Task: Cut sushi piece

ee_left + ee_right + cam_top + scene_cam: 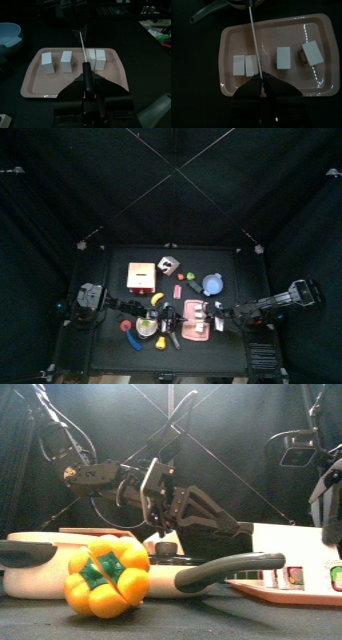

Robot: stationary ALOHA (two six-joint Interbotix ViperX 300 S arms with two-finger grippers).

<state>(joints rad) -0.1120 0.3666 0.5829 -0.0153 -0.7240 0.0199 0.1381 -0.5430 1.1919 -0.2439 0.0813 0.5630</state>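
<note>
The knife [83, 55] blade hides part of one sushi piece [89, 59].

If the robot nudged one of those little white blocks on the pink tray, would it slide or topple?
The white blocks stand upright on narrow bases, so a push high up would likely tip one. The pink tray looks smooth and glossy, so a low push would probably slide it. The two touching blocks might move together.

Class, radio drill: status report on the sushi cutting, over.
Left fingers shut on knife, blade above tray. Four sushi pieces on tray, nothing else there. Right fingers over same tray, grip unclear.
</note>
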